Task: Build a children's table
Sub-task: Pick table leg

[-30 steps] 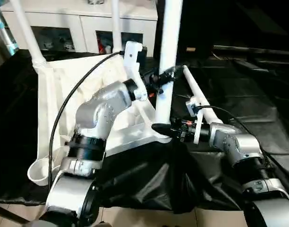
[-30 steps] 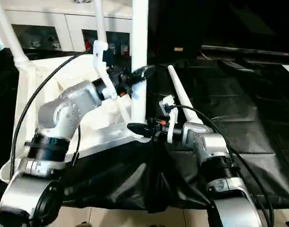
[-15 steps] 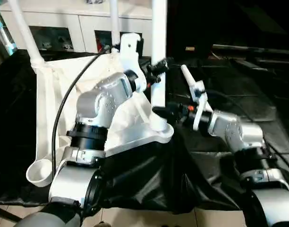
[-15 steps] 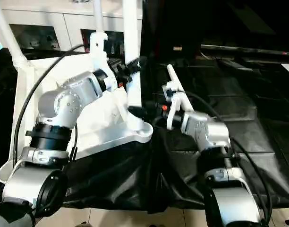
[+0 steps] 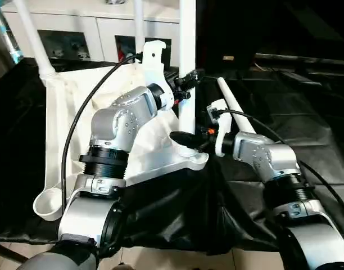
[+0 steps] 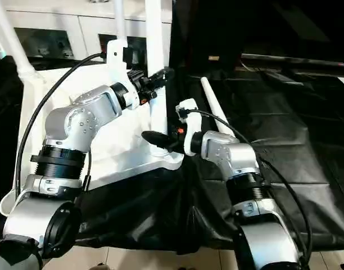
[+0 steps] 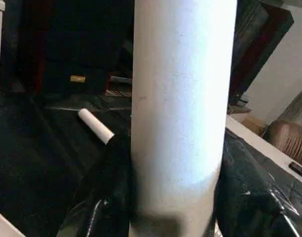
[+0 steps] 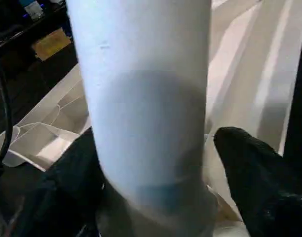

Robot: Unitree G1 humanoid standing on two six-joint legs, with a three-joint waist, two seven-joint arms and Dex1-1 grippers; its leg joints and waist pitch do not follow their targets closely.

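The table top [image 5: 71, 129] lies upside down on a black-covered desk [image 5: 307, 124], its near corner socket [image 5: 190, 157] holding an upright leg [image 5: 187, 67]. Two more legs [image 5: 31, 39] stand in the far sockets, and a fourth leg [image 5: 234, 109] lies loose on the desk just right of the socket. The left claw [image 5: 186, 84] closes on the upright leg partway up; the right claw [image 5: 183, 139] sits low at the leg's base, its fingers [image 8: 254, 168] spread either side, seemingly not quite pinching. The parts look like light, stiff, smooth plastic, so the leg may slip; gripping low near the socket should give the firmest push. A white cabinet [image 5: 93, 34] stands behind.
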